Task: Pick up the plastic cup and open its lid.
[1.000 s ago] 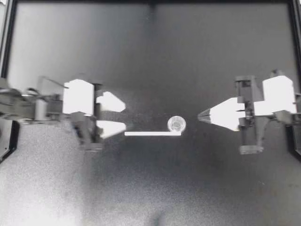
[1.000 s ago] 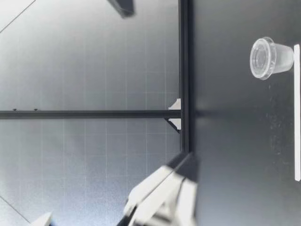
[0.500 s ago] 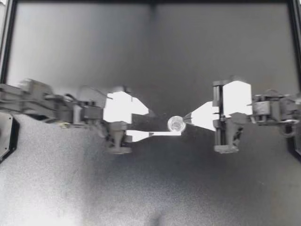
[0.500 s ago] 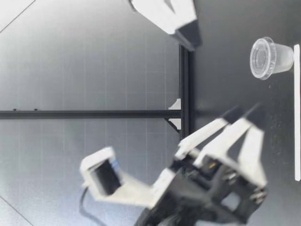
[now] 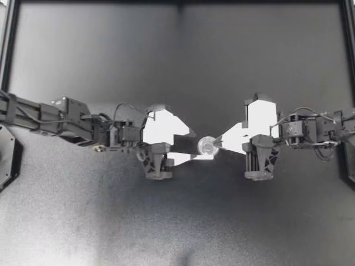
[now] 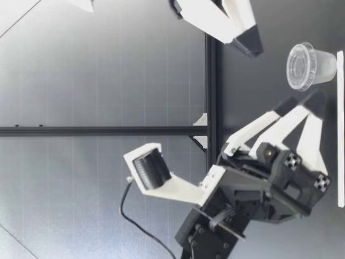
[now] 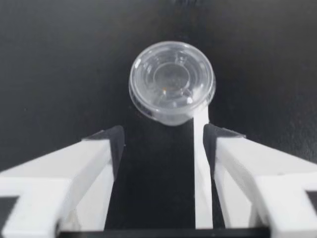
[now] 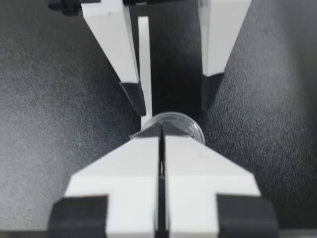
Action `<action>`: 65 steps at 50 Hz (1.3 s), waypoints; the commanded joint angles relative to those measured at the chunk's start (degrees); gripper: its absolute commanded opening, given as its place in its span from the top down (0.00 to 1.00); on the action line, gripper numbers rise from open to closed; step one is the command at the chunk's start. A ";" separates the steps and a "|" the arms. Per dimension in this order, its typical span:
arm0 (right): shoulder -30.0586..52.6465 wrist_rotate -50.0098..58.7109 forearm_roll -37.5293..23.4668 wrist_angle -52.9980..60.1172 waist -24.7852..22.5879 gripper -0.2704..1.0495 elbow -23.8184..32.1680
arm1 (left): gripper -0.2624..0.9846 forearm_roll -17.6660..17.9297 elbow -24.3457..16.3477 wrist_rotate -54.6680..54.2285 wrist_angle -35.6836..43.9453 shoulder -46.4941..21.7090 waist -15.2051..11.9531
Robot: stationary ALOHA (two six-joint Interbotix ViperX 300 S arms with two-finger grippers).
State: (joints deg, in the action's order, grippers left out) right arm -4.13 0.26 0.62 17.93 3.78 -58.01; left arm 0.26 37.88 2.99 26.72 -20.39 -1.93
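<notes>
Dark tabletop (image 5: 177,66) is seen from above, the plastic cup (image 5: 207,146) set upright between released left jaws and clenched right jaws. In the left wrist view it is shown just ahead of the spread jaws, ungrasped. In the right wrist view the shut tips are seen at its lid (image 8: 187,126), so the cup could be toppled by a nudge.

My left gripper (image 5: 192,145) has come in from the table's left edge toward the middle. Its open fingers now have the white strip (image 7: 200,173) between them, and their tips stop just short of the plastic cup (image 5: 207,146). My right gripper (image 5: 220,142), fingers pressed together, has advanced from the right edge until its tip is above the edge of the cup's lid. The low view, where little of either showed before, now has it somewhat above the cup's lid.
</notes>
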 commanded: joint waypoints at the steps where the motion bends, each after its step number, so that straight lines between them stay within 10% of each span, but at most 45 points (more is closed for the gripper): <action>1: -0.18 0.00 0.00 0.00 0.70 0.94 1.14 | 0.35 0.00 -1.41 0.09 0.79 0.79 -0.26; 65: 8.70 0.18 1.05 -3.43 0.97 0.94 4.31 | 0.35 -0.53 -5.45 -0.53 -0.44 -2.20 0.62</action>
State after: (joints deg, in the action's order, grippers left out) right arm 4.92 0.44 1.67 14.24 4.31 -55.02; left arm -0.18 33.57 2.46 26.37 -23.47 -1.58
